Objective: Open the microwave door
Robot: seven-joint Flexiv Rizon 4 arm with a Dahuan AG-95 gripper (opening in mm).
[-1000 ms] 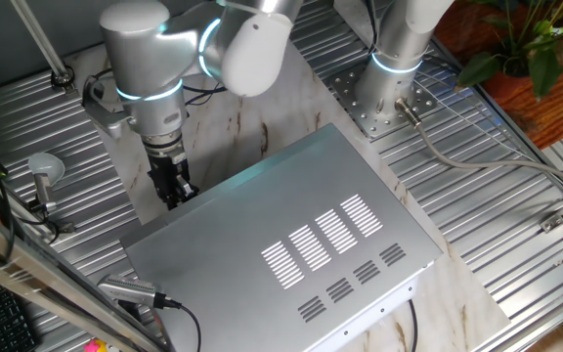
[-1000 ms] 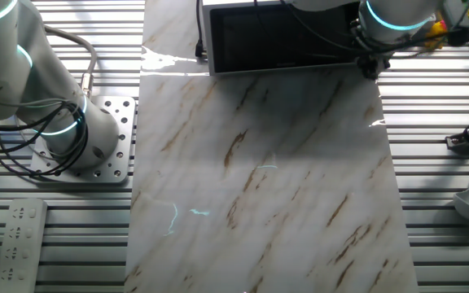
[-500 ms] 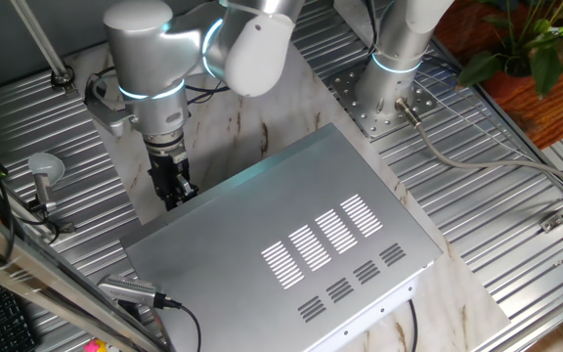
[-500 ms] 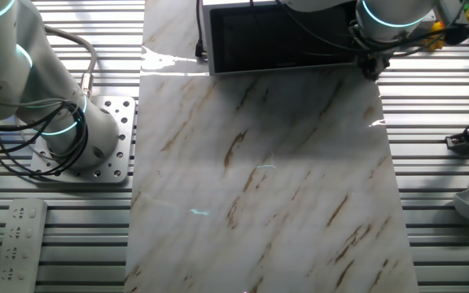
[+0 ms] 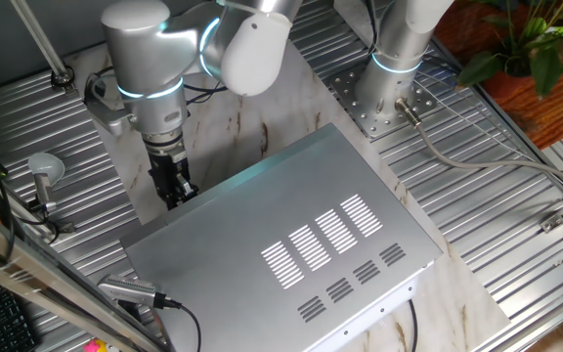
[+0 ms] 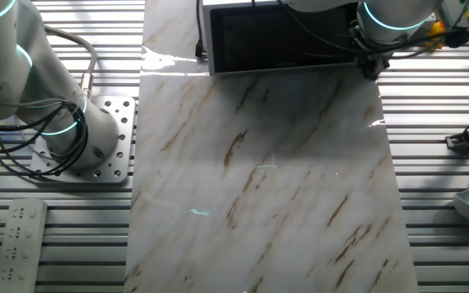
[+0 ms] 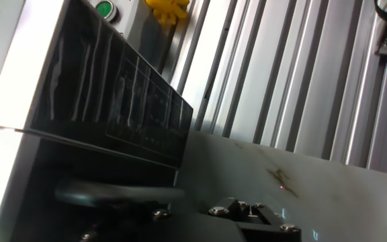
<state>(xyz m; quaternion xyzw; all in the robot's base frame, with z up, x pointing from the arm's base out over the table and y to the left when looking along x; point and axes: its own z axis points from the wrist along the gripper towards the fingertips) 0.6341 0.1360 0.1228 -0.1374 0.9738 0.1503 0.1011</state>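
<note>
1. The gripper (image 5: pixel 173 193) hangs low at the microwave's (image 5: pixel 291 235) front corner; whether its fingers are parted or closed cannot be told.
2. The microwave door (image 6: pixel 283 39) looks closed, just beside the gripper, its long axis running sideways along the front.
3. Judged, the pull goes outward from that end.
</note>
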